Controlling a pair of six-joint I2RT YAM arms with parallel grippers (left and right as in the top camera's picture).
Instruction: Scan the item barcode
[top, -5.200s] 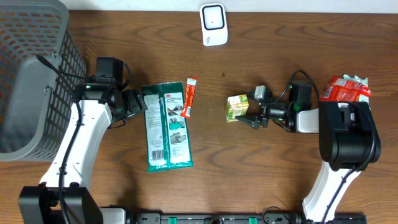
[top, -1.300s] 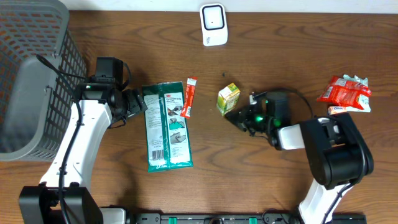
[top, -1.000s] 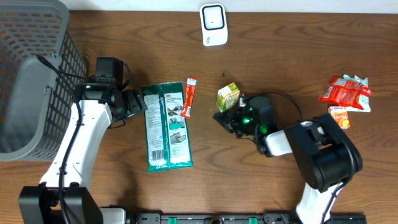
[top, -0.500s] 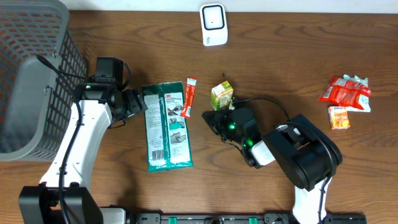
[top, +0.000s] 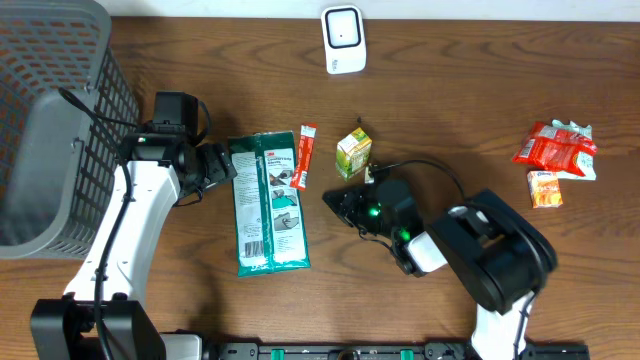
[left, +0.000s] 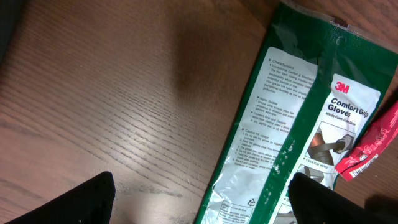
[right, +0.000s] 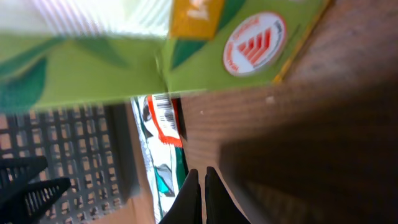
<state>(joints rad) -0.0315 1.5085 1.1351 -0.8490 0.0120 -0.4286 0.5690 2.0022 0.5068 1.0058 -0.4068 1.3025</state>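
Observation:
A small green carton (top: 353, 155) stands on the wooden table, below the white scanner (top: 343, 40) at the back edge. My right gripper (top: 335, 200) lies low just in front of the carton, shut with nothing between its fingers. In the right wrist view the carton (right: 186, 43) fills the top, apart from the shut gripper (right: 199, 186). My left gripper (top: 222, 165) stands open at the left edge of a green glove package (top: 268, 205). In the left wrist view the open gripper (left: 199, 205) straddles that package's left edge.
A red stick packet (top: 304, 157) lies beside the glove package. A grey mesh basket (top: 50, 120) fills the far left. A red snack bag (top: 555, 148) and a small orange packet (top: 544, 188) lie at the far right.
My right arm has swept left along the table, and its gripper has shut. The green carton has shifted left with it, ending below the scanner. The left arm has not moved.

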